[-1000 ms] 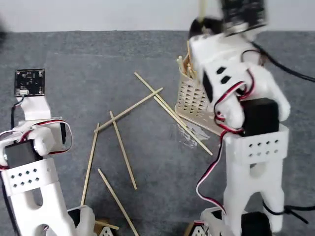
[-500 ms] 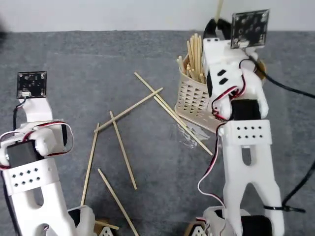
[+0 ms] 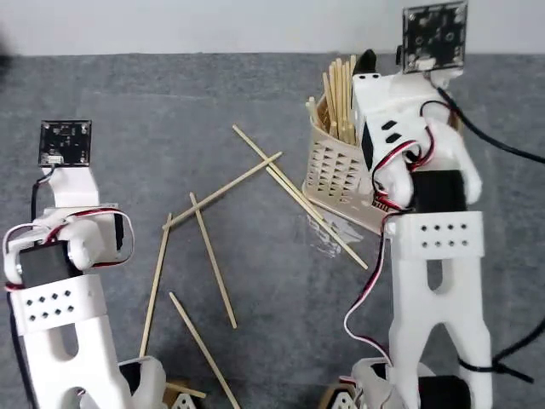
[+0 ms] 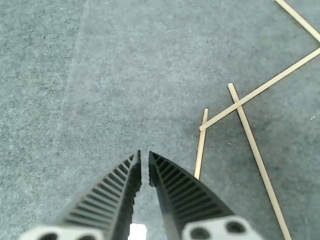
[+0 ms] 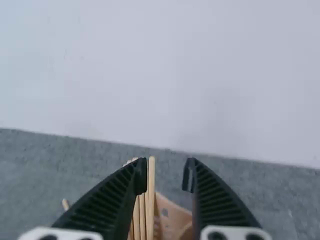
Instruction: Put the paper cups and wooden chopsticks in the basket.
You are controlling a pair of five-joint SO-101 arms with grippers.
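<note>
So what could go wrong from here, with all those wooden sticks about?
The right gripper hangs open close beside the bundle of wooden chopsticks standing in the pale perforated basket; pulling away, it might snag one and tip the basket. On the grey mat, the loose chopsticks cross each other, so lifting one could flick its neighbours.

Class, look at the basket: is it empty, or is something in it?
Not empty: a bundle of chopsticks stands in the basket.
</note>
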